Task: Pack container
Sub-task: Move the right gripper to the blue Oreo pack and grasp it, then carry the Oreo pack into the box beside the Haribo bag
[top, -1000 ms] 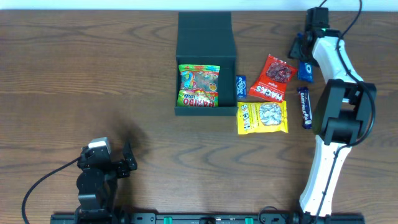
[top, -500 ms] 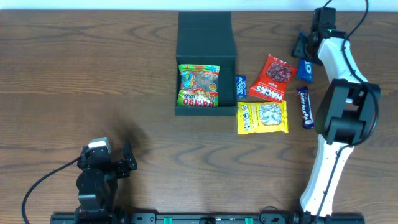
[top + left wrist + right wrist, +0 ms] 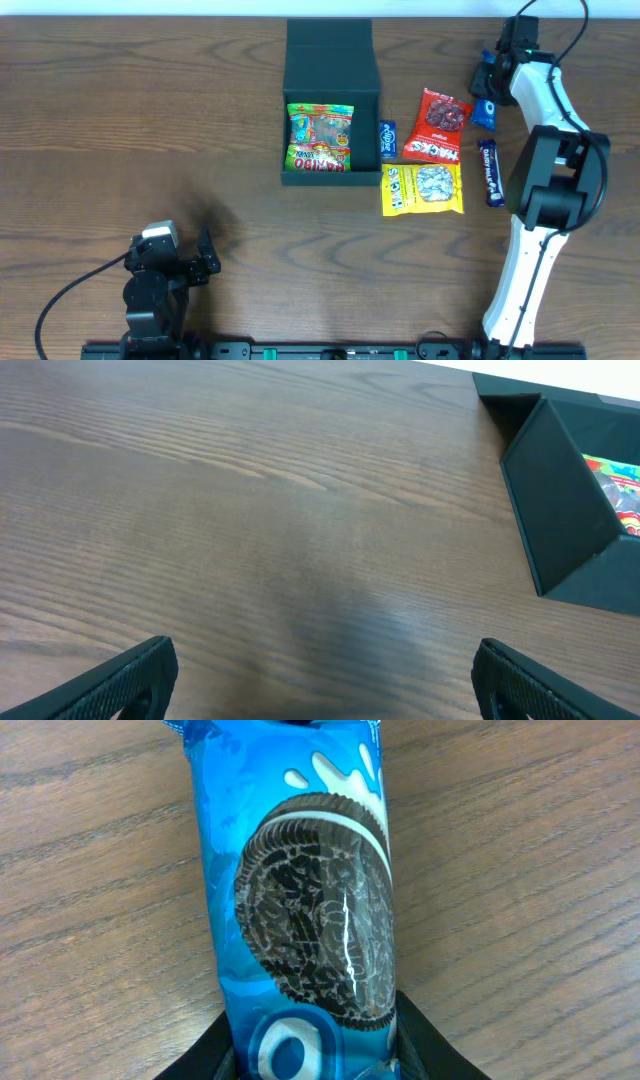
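Note:
The container (image 3: pixel 330 62) is a dark teal box standing open at the back middle, with a Haribo packet (image 3: pixel 320 137) inside; it also shows in the left wrist view (image 3: pixel 560 510). My right gripper (image 3: pixel 489 85) is at the far right back, shut on a blue Oreo packet (image 3: pixel 486 111) that lies on the table. In the right wrist view the packet (image 3: pixel 300 910) fills the gap between the two fingers (image 3: pixel 310 1055). My left gripper (image 3: pixel 205 256) is open and empty near the front left, over bare wood (image 3: pixel 325 685).
Right of the container lie a small blue packet (image 3: pixel 388 139), a red Hacks packet (image 3: pixel 437 127), a yellow packet (image 3: pixel 422 189) and a dark blue bar (image 3: pixel 490 172). The right arm's white links (image 3: pixel 545 150) stand over the right side.
My right gripper has shifted right and toward the Oreo packet, and the packet has turned slightly left. The left arm has not moved.

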Controlling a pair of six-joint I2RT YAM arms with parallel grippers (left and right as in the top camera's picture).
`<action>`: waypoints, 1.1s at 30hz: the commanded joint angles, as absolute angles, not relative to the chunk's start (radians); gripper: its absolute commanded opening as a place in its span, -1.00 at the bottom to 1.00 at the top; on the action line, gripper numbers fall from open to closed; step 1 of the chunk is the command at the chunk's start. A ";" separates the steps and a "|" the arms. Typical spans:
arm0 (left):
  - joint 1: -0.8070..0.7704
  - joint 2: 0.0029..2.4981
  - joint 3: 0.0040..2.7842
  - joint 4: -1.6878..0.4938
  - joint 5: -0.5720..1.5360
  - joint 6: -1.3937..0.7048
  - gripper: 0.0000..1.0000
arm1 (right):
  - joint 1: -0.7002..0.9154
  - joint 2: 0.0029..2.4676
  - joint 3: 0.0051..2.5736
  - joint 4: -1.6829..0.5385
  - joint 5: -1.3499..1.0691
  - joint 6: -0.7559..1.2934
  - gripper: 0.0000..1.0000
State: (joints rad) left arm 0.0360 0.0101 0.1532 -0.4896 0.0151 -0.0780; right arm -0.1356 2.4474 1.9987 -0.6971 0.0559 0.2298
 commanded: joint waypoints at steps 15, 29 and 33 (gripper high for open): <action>0.039 0.004 0.136 -0.490 -0.001 -0.070 0.91 | -0.088 2.188 2.075 -0.746 -0.020 0.222 -0.79; 0.039 0.004 0.136 -0.490 -0.001 -0.070 0.91 | 0.257 2.070 2.046 -1.084 -0.080 0.372 -0.97; 0.039 0.004 0.136 -0.490 -0.001 -0.071 0.90 | 0.360 2.070 1.992 -1.122 0.009 0.489 -0.97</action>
State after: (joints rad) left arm 0.0360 0.0101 0.1532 -0.4900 0.0151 -0.0780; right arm 0.3218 2.0712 2.0235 -1.1141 -0.0494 0.3943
